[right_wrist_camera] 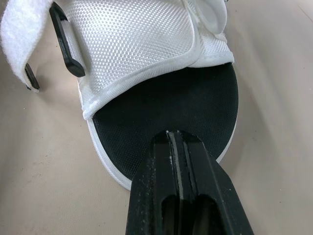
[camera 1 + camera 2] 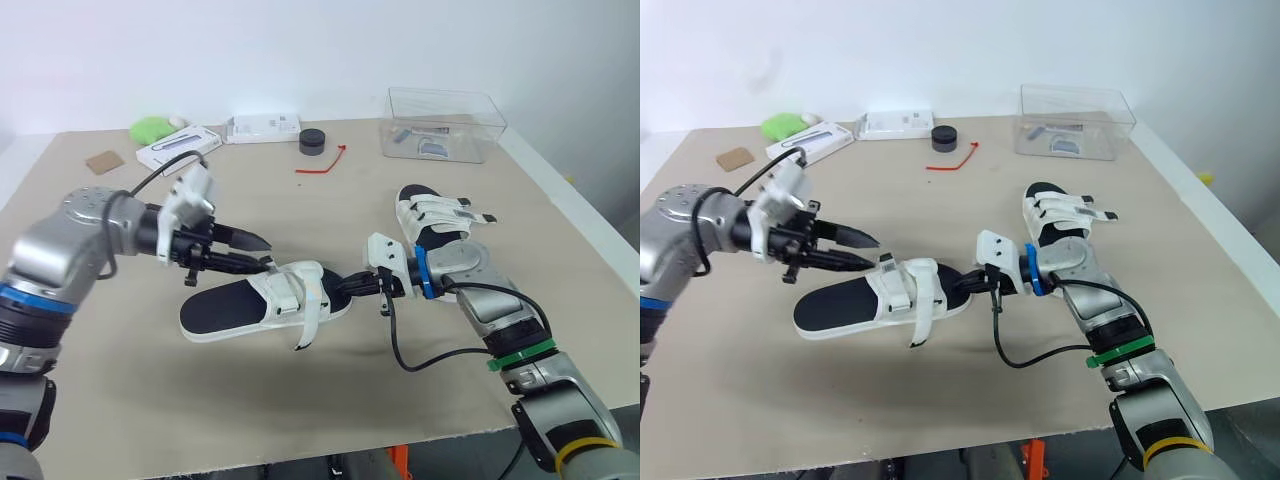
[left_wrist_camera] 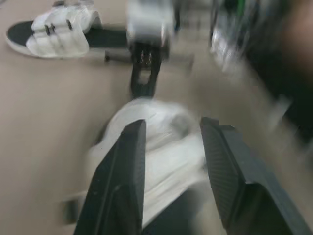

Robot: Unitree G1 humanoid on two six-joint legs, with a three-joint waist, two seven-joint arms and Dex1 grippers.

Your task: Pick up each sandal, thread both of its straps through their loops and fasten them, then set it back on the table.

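Sandal lies between my grippers; second sandal at one o'clock. Left gripper stands apart; right wrist view shows right gripper pressed together, touching the insole.

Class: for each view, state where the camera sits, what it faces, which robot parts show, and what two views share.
Left eye view: on the head, facing down at the table; both arms show.
Right eye view: beside it, same scene.
Left wrist view: along the open left tool at the near sandal.
Right wrist view: along the shut right tool at that sandal's toe end.
Shared: both wrist views face the near sandal.
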